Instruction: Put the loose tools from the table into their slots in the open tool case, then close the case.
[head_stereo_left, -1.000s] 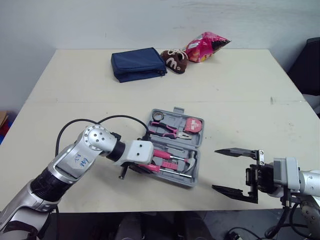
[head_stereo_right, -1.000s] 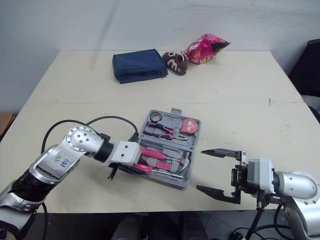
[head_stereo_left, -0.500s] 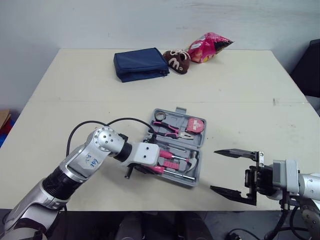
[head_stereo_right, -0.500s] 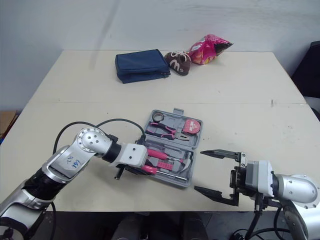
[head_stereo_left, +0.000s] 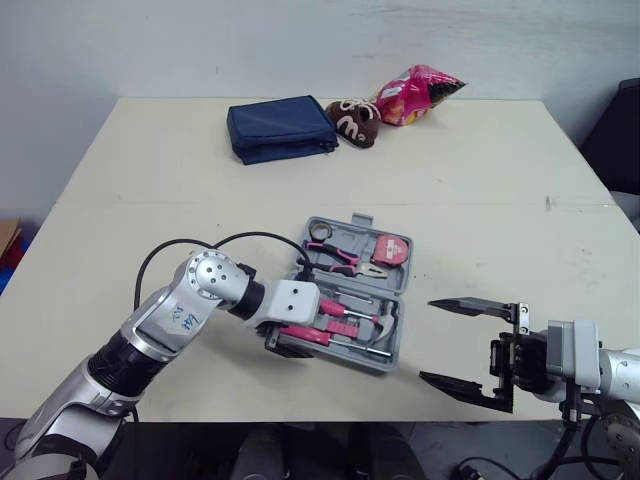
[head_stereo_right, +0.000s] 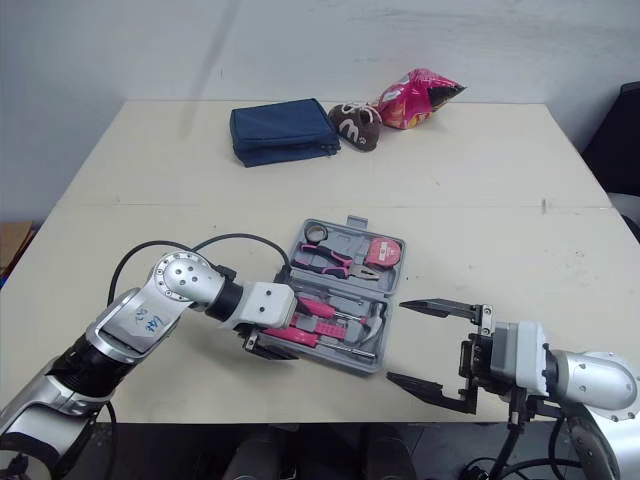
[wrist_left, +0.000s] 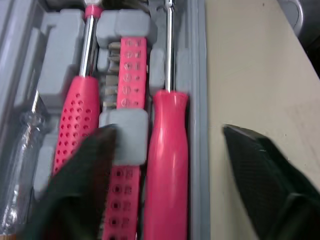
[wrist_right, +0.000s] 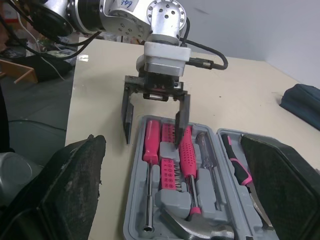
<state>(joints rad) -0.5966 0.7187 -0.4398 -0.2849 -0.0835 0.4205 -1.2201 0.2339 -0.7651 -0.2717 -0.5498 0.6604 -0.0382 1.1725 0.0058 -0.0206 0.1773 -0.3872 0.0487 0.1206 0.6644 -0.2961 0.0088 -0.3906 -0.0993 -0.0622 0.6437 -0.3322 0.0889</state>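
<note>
While left gripper (wrist_right: 153, 140) straddles the seated pink screwdriver (wrist_left: 167, 165), wide | right gripper (head_stereo_left: 428, 340) wide, empty | step: release | next: close left gripper at screwdriver again

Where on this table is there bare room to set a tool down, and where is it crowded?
Free: the band between pouch and case; the table right of the case. Crowded: the front, where left claw and right claw flank the case.

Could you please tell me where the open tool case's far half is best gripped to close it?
Probably the far rim of the tool case, by the handle tab, coming from the far side: that half lies flat, hinged along the middle, so that edge is free.
</note>
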